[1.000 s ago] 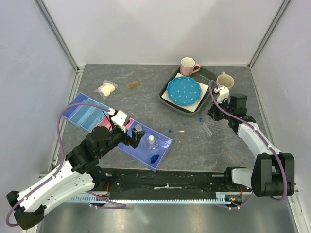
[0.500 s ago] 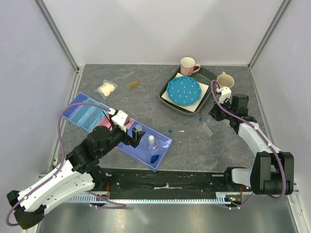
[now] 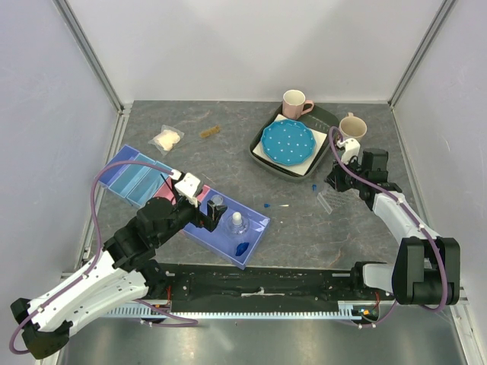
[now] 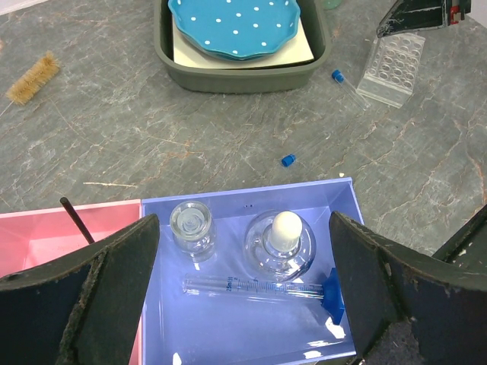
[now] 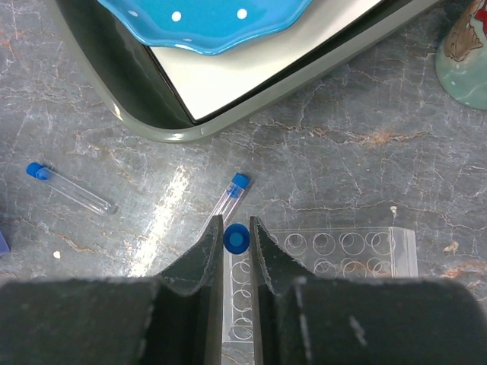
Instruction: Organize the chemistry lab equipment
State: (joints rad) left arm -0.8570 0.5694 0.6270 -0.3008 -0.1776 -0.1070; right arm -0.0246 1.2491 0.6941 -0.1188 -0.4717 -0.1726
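Racking the tubes, by the look of it: right gripper (image 5: pixel 235 225) closed on a tiny blue-capped clear tube (image 5: pixel 236 239), held upright with the cap showing between the fingers, directly above the clear plastic tube rack (image 5: pixel 342 251). Lower end of the tube hidden; in a well or not, impossible to say. Just ahead of that gripper, flat on the grey stone-patterned table (image 5: pixel 365 160), a second blue-capped tube (image 5: pixel 230 199) close beside the rack's edge and a third blue-capped tube (image 5: pixel 72 188) farther off to one side. Beyond them, the dark grey tray (image 5: pixel 129 84) with the blue dotted plate (image 5: pixel 213 23), no part of the job.

Left gripper (image 4: pixel 242 228) wide open and holding nothing, hovering over the blue plastic bin (image 4: pixel 228 327). Beneath it, a small clear jar (image 4: pixel 190 223), a round clear bottle with a white stopper (image 4: pixel 283 239) and a clear graduated tube on a blue hexagonal base (image 4: pixel 259 287), lying on its side.

Next move, as judged: line up the held tube with an open well, lower straight down, let go only once seated. Calls for a vertical tube and a gentle descent, with a light rack liable, by the look of it, to slide or tip. Then on to the two loose tubes.
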